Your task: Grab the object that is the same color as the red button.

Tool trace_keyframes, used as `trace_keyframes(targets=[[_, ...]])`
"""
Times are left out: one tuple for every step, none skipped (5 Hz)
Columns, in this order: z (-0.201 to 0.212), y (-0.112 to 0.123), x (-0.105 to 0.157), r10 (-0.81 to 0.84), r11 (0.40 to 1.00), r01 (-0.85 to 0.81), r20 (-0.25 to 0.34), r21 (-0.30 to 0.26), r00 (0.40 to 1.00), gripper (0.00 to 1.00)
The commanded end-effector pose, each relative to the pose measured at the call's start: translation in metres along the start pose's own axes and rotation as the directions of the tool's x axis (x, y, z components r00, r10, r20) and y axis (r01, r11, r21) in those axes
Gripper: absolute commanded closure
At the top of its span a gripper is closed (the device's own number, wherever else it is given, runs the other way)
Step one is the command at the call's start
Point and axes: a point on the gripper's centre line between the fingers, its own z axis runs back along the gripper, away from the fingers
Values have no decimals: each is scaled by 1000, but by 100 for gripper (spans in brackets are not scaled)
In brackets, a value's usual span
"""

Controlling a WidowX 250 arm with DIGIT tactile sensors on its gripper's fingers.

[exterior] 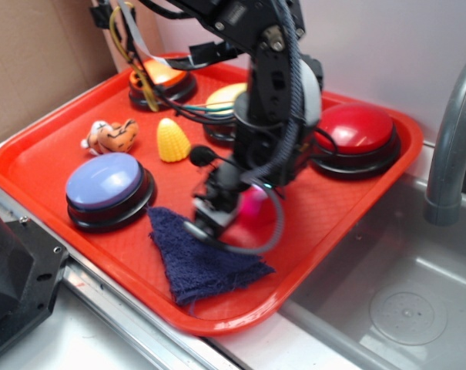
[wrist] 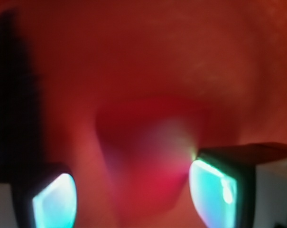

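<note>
My pincer (wrist: pixel 131 190) hangs low over the red tray (wrist: pixel 134 52), and in the wrist view its two pale pads (wrist: pixel 212 190) stand well parted, one at seven o'clock and one at four o'clock. Between them lies a blurred red shape, the red block (wrist: pixel 152 156), its right side close against the four o'clock pad; I cannot tell whether they touch, and the left pad stands clear of it. So I judge the pincer wide and not yet holding anything, lined up so the block sits in the gap for a squeeze.

In the exterior view, the dark blue cloth (exterior: pixel 202 258) lies nearest, at the tray's front. Just behind it my pincer (exterior: pixel 217 212) points down, with a pinkish-red patch of the block (exterior: pixel 254 206) showing at its three o'clock side. The blue button (exterior: pixel 109 189) sits at nine o'clock from me. Farther back lie the yellow corn toy (exterior: pixel 172 141) and a small orange figure (exterior: pixel 113 136). The red button (exterior: pixel 356 132), whose colour the block shares, rests at one o'clock, and the orange-topped button (exterior: pixel 162 79) at eleven o'clock, farthest off.
</note>
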Motion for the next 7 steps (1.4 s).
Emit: trace_keyframes(targets=[[-1, -12, 11, 81, 996, -84, 84, 22, 993, 100], [10, -12, 2, 137, 990, -138, 92, 14, 986, 100], [53, -14, -25, 334, 940, -340, 133, 29, 933, 100], [95, -18, -47, 502, 861, -508, 117, 30, 857, 100], [133, -32, -93, 700, 706, -707, 182, -29, 691, 100], [161, -42, -126, 854, 510, -858, 156, -61, 496, 100], [168, -51, -125, 957, 288, -950, 77, -116, 281, 100]])
